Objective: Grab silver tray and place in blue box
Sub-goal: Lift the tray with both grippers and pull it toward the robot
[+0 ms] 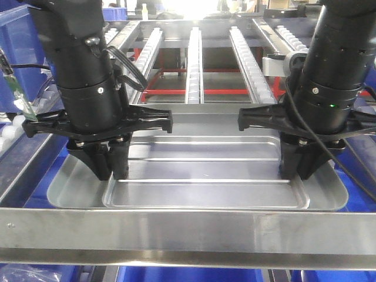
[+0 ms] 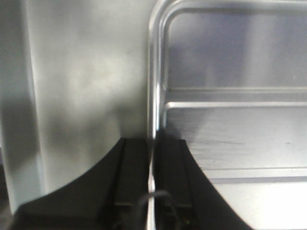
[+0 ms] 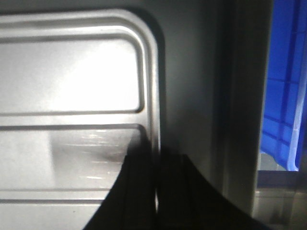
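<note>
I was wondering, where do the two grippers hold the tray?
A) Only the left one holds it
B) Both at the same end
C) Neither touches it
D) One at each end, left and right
D: the left gripper and right gripper each pinch a raised edge at opposite ends of the tray, as both wrist views confirm.

Steel roller rails (image 1: pixel 194 59), red frame below (image 1: pixel 167 92), blue bins left (image 1: pixel 17 59), bright glare behind (image 1: pixel 188 7)

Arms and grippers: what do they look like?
The left arm and right arm are thick matte-black cylinders with small silver screws. Black cables loop beside each. The right arm shows a green light. The left gripper and right gripper are black, with wide flat bodies and tapering fingers.
</note>
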Tool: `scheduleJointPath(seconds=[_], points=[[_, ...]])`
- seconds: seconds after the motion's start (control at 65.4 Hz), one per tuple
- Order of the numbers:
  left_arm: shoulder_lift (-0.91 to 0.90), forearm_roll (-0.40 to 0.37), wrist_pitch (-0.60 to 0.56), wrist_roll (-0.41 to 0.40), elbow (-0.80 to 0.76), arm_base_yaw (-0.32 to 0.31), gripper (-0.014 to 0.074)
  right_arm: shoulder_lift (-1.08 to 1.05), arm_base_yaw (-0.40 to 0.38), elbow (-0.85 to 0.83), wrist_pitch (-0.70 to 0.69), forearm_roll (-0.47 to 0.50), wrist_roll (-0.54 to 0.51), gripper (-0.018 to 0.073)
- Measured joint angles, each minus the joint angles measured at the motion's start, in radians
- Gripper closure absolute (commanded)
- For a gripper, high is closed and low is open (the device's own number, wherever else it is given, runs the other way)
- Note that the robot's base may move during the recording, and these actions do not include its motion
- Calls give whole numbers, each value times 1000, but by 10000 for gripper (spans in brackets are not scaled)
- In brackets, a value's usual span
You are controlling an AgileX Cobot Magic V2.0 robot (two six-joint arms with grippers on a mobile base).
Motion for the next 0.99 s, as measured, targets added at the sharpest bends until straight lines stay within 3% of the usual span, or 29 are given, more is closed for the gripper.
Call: scheduleJointPath(seconds=[0.244, 0.749, 0.993], points=[[0, 0, 2, 0, -2, 0, 607, 0, 0, -2, 5, 0, 0, 495], [-141, 20, 176, 0, -93, 4, 602, -181, 29, -52, 169, 6, 45, 495], [-252, 35, 197, -88, 18, -38, 602, -286, 96, -22, 207, 6, 106, 495]])
